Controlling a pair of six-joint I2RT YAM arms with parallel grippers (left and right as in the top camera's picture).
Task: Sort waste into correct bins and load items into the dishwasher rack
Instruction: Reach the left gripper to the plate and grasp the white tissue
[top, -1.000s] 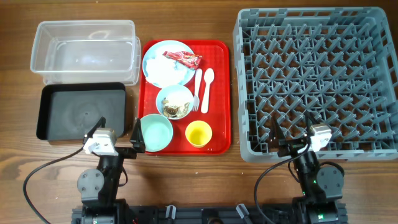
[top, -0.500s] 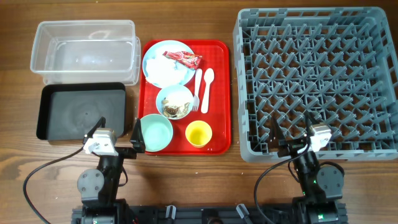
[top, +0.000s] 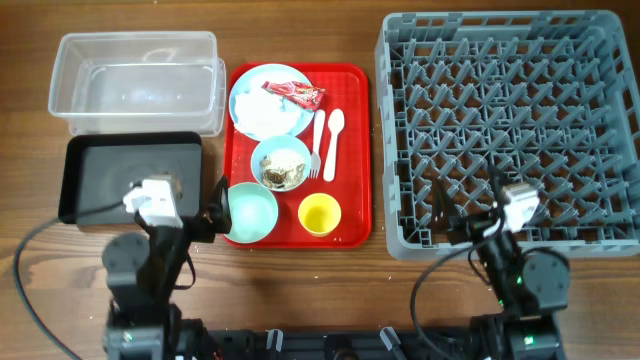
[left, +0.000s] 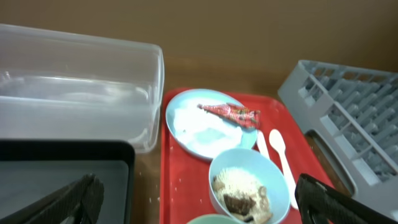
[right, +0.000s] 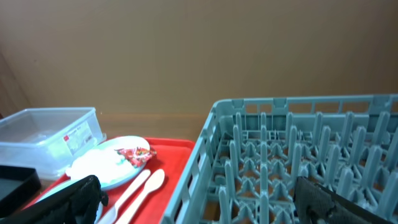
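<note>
A red tray (top: 352, 150) holds a pale blue plate (top: 250, 120) with a red wrapper (top: 296, 94) and white tissue (top: 266, 108). It also holds a small blue bowl (top: 281, 163) of brown scraps and crumbs, a mint bowl (top: 250, 213), a yellow cup (top: 320, 214), a white fork (top: 316, 145) and a spoon (top: 332, 140). The clear tub (top: 135, 80) and the black tray (top: 125, 180) lie to the left. The grey rack (top: 510, 130) is on the right. My left gripper (top: 190, 205) (left: 199, 190) is open and empty near the mint bowl. My right gripper (top: 475, 215) (right: 198, 190) is open and empty at the rack's near edge.
The clear tub, the black tray and the rack hold nothing. Bare wooden table (top: 300, 280) lies along the near edge between the two arm bases. A few crumbs lie on the red tray near the blue bowl (left: 249, 186).
Both arms have risen and shifted slightly away from the near edge. Both grippers stay open. Nothing on the table has moved.
</note>
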